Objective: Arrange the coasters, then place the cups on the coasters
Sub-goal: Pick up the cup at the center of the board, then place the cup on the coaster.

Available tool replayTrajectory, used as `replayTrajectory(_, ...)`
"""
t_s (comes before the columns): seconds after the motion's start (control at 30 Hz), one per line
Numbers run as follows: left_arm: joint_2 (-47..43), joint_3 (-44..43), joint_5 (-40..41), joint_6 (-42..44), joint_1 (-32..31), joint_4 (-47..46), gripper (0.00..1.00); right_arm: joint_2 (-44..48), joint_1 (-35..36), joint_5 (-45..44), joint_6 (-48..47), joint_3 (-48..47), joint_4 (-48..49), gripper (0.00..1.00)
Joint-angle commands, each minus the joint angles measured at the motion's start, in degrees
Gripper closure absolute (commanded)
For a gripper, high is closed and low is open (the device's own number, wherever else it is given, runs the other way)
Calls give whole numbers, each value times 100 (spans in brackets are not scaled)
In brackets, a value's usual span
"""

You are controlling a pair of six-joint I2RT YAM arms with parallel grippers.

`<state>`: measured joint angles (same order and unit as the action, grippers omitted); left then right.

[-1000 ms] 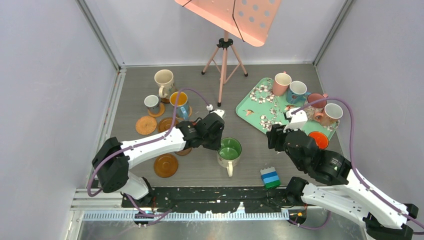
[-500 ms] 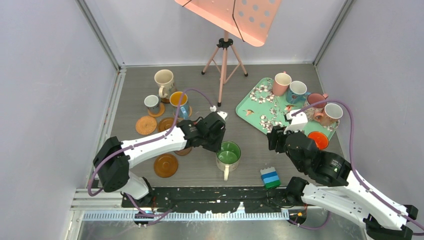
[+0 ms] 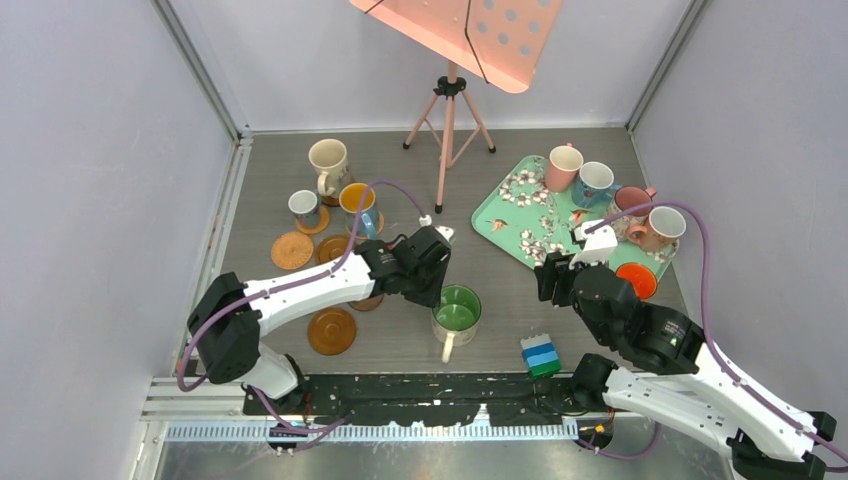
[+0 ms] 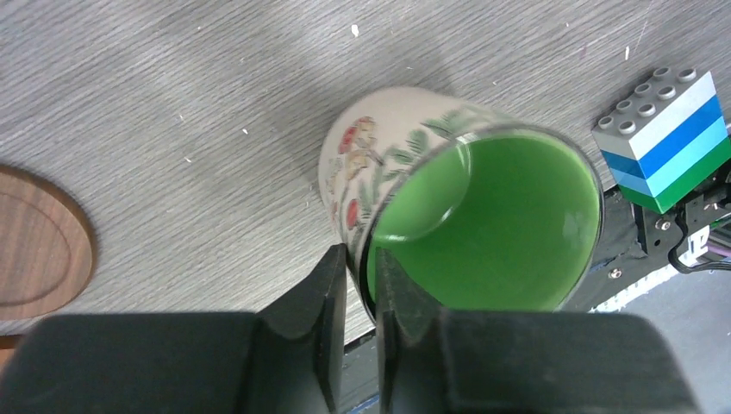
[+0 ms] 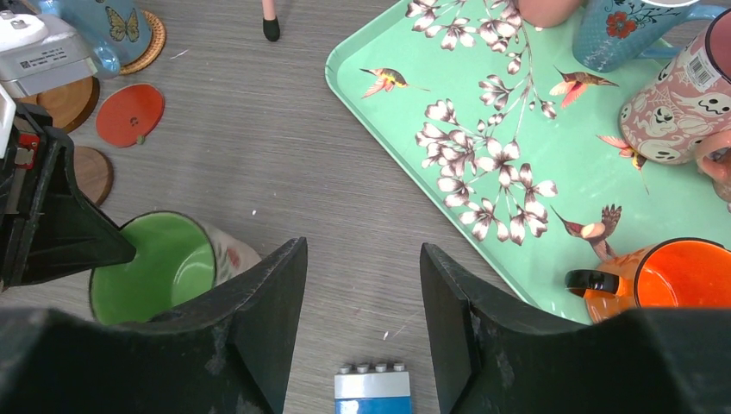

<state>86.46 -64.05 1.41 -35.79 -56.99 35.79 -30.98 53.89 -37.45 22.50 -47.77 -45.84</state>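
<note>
The left end effector point(image 4: 360, 285) is clamped on the mug point(image 4: 483, 216) wall, one finger inside and one outside, probably to carry it to the bare coaster point(image 4: 34, 246) to its left, while the right end effector point(image 5: 362, 285) hangs apart and empty beside the tray point(image 5: 371, 112).

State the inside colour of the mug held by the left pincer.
Bright green inside the mug, best seen in the left wrist view.

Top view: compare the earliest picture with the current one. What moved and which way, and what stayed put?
The left end effector, shut on the green mug's rim throughout, shifted the mug slightly toward the near edge, and the handle swung a little to the left. The right end effector stayed open and barely moved. The coasters, tray and other mugs stayed as they were.
</note>
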Motion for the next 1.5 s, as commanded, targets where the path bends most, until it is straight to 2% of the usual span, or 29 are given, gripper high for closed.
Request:
replayTrajectory(0.0, -164, 11, -75, 53, -19, 93, 91, 46, -6, -115, -70, -7, 205, 42)
replayTrajectory(0.1, -294, -19, -102, 95, 63, 167, 100, 48, -10, -97, -70, -13, 201, 42)
replayTrajectory(0.33, -1011, 73, 46, 105, 508, 541, 100, 145, -10, -86, -63, -1, 139, 42)
replayTrajectory(0.6, -2269, 622, 136, -335, 1638, 780, 100, 188, -10, -78, -26, 26, 120, 41)
replayTrajectory(0.8, -3155, 779, 840, -561, 2400, 1243, 100, 149, -6, -73, -3, 17, 128, 39)
replayTrajectory(0.87, -3398, 822, 939, -665, 2735, 1367, 100, 131, -7, -77, 15, 9, 121, 36)
replayTrajectory(1.13, -4108, 941, 1274, -932, 4281, 1704, 100, 146, -10, -80, 92, 3, 118, 3)
replayTrajectory(1.2, -4187, 917, 1376, -953, 4669, 1780, 100, 142, -10, -77, 110, 4, 104, 1)
replayTrajectory(1.47, -4109, 826, 1346, -1258, 6210, 1615, 100, 92, -10, -18, 156, -27, 53, 5)
